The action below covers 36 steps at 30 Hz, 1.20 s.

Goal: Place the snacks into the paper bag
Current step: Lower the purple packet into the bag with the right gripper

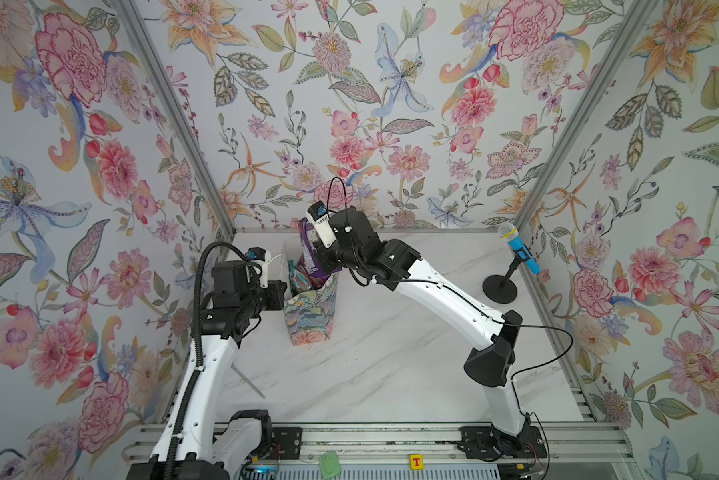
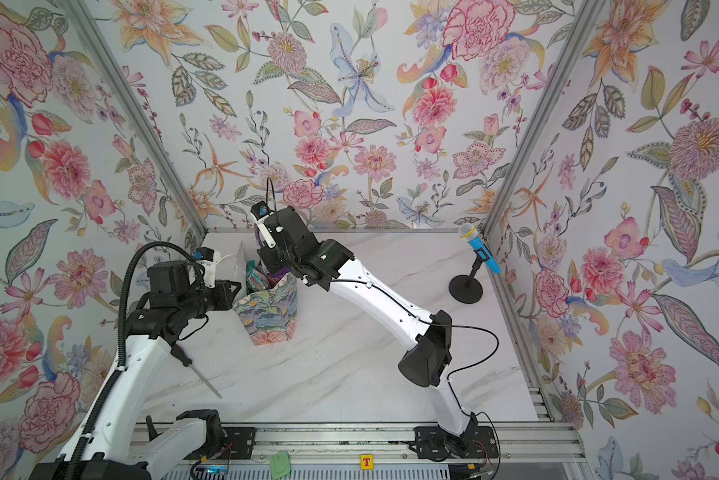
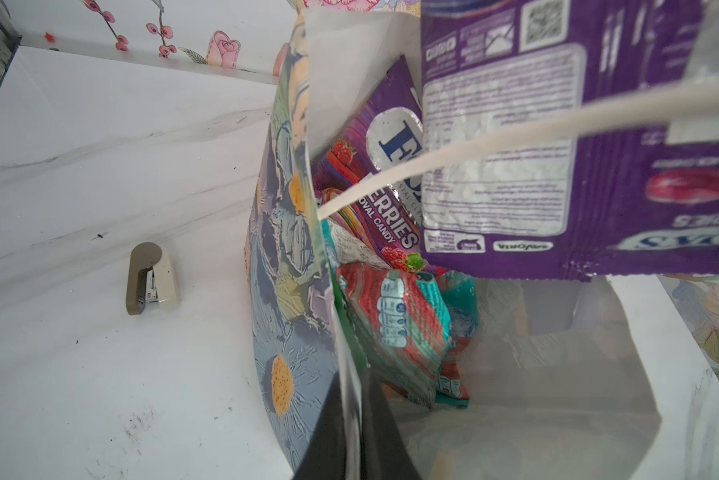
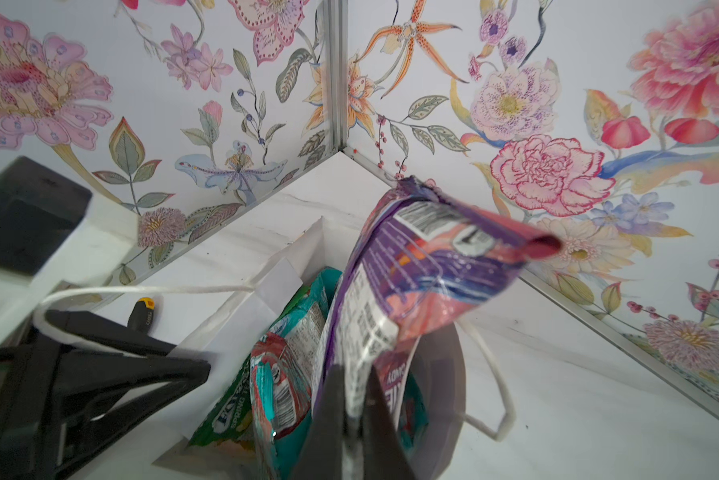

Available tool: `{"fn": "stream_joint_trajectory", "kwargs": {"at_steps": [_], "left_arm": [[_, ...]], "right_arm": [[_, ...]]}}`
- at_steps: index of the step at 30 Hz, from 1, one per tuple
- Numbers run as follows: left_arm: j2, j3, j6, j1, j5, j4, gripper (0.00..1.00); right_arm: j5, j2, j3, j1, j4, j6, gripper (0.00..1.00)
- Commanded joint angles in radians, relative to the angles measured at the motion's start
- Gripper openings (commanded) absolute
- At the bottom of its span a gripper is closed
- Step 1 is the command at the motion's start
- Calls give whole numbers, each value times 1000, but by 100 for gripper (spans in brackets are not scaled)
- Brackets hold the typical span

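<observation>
The paper bag [image 1: 310,320] [image 2: 271,322] stands upright at the back left of the table, white inside. My left gripper [image 1: 280,293] [image 3: 355,382] is shut on the bag's left rim wall [image 3: 291,249], one finger inside and one outside. Several snacks lie in the bag: a teal-and-red pouch [image 3: 399,328], a purple "FOX'S" berries pouch [image 3: 382,174] and a green pouch [image 4: 228,411]. My right gripper [image 1: 321,251] [image 4: 354,374] is shut on another purple pouch [image 4: 424,266] [image 3: 557,145] [image 1: 307,245]. That pouch hangs over the bag's mouth, its lower edge about level with the rim.
A beige stapler [image 3: 152,278] lies left of the bag. A screwdriver [image 1: 247,380] [image 2: 201,374] lies near the left arm. A blue microphone on a black stand [image 1: 519,249] is at the back right. The bag's white cord handle [image 3: 474,145] crosses its mouth.
</observation>
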State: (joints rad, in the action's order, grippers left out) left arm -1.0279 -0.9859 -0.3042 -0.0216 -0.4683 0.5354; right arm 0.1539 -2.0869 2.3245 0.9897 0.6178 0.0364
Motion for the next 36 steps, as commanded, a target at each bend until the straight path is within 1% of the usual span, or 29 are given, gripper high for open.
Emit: {"fn": "stream_joint_trajectory", "kwargs": {"at_steps": [1,7,15,21,24,30,36], "left_arm": [[0,17,1,-9,-12,24,10],[-7,16,0,-9,-12,23,10],[-11,9,-2,-9,-13,21,10],[-12,3,-2,-9,-13,25,10],[-12,1,-4,-8,-13,26,10],[-12,-1,0,-9,-10,31,10],[-12,7,-6,-9,-18,21,10]], "right_arm": [[-27,6,24,4,15,-58,0],[-33,4,26,19,73,-112,0],[-39,-30,45,41,131,-120,0],[-28,-73,78,45,156,-109,0],[-3,-100,113,45,178,-98,0],[16,-88,100,43,181,-85,0],[0,-114,98,41,187,-69,0]]}}
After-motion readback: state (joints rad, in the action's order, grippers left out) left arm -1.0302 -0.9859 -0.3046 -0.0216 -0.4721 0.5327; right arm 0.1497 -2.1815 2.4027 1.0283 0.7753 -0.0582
